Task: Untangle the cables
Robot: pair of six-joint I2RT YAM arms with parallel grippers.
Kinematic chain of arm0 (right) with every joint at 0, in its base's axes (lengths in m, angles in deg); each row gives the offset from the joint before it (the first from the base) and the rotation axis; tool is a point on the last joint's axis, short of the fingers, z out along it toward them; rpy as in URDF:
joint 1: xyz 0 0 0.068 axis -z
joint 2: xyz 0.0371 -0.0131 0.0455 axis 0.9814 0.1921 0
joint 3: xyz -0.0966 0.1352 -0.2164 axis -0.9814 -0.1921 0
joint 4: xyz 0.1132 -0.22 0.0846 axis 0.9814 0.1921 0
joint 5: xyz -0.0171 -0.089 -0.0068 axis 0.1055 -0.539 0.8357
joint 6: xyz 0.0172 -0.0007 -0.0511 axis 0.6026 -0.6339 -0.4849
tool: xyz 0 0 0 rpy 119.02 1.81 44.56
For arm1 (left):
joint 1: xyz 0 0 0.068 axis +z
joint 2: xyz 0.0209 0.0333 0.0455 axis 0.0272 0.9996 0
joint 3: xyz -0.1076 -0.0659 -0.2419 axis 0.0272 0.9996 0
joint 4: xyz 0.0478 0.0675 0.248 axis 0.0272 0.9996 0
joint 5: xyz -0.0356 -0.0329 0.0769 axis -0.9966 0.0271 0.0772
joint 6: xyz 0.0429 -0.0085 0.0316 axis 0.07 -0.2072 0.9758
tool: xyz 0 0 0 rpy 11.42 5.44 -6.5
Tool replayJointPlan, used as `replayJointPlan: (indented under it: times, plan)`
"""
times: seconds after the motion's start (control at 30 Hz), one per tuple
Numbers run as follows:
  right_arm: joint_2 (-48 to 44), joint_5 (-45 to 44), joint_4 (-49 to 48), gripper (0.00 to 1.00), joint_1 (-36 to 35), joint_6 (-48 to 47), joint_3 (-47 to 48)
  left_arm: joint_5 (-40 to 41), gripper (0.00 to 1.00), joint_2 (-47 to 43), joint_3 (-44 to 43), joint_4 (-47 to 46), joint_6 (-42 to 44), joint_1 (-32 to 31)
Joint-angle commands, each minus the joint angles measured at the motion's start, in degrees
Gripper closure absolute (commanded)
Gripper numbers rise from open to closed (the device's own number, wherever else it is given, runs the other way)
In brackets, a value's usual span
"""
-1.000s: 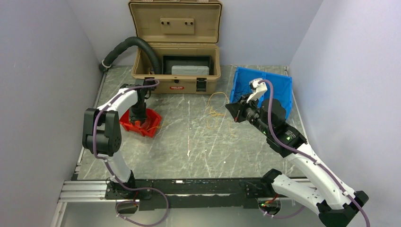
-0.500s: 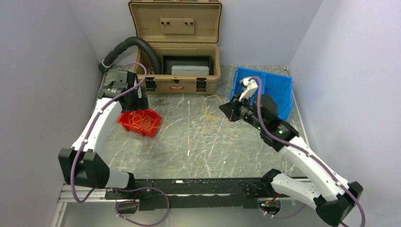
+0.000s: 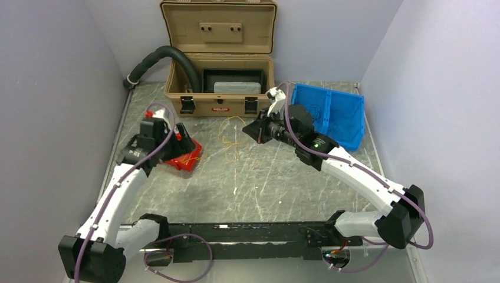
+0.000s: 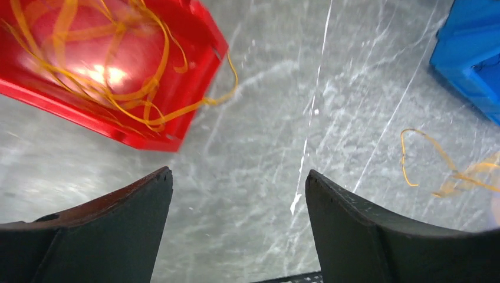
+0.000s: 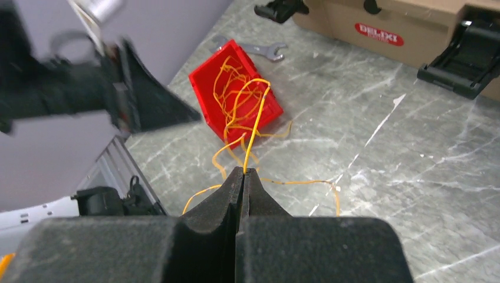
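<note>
Clamped together in the right pincer (image 5: 243, 172): one yellow-orange cable (image 5: 254, 132), with loose strands (image 5: 295, 183) on the table (image 5: 413, 159) beyond. Spread apart above the table, just beside the red bin (image 4: 200, 59): left pincer (image 4: 239, 177). Heaped in that bin: more cables (image 4: 118, 88).

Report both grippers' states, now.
Left gripper: open, empty.
Right gripper: shut on a yellow cable.

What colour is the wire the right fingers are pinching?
The wire is yellow-orange; clearest in the right wrist view.
</note>
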Motion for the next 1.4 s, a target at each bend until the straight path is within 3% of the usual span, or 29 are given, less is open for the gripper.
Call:
replayJointPlan:
  times: [0.0, 0.1, 0.23, 0.3, 0.43, 0.6, 0.77, 0.93, 1.37]
  plan:
    - [-1.55, -5.07, -7.76, 1.0, -0.21, 3.74, 0.53, 1.54, 0.15, -2.17, 8.17, -10.77, -14.7, -6.09]
    - [-4.73, -10.46, -8.15, 1.0, -0.31, 4.26, -1.94, 8.39, 0.15, -2.28, 11.71, -14.24, -22.67, -11.74]
    - [-10.57, -19.56, -6.99, 1.0, -0.29, 4.82, -5.78, 22.12, 0.15, 0.19, 12.97, -9.6, -39.22, -18.32]
    - [-13.68, -23.53, -5.73, 1.0, -0.29, 4.78, -7.89, 26.53, 0.14, 2.87, 12.14, -7.56, -43.11, -21.11]
    - [-19.83, -29.64, -2.3, 1.0, -0.22, 4.52, -10.97, 33.24, 0.15, 13.11, 4.99, -0.54, -47.05, -26.61]
    - [-24.28, -33.78, 3.09, 1.0, -0.21, 2.67, -11.51, 40.53, 0.25, 26.32, -7.86, 12.8, -54.72, -31.18]
    - [-28.13, -35.81, 5.88, 1.0, -0.21, 1.73, -12.12, 42.0, 0.26, 30.88, -9.5, 11.75, -56.14, -31.34]
    - [-29.65, -36.46, 7.46, 1.0, -0.19, 0.93, -12.3, 43.97, 0.3, 35.15, -12.63, 16.59, -59.07, -29.91]
    - [-29.43, -36.03, 7.26, 1.0, -0.21, 0.48, -12.48, 40.37, 0.43, 36.96, -11.37, 15.29, -57.59, -23.03]
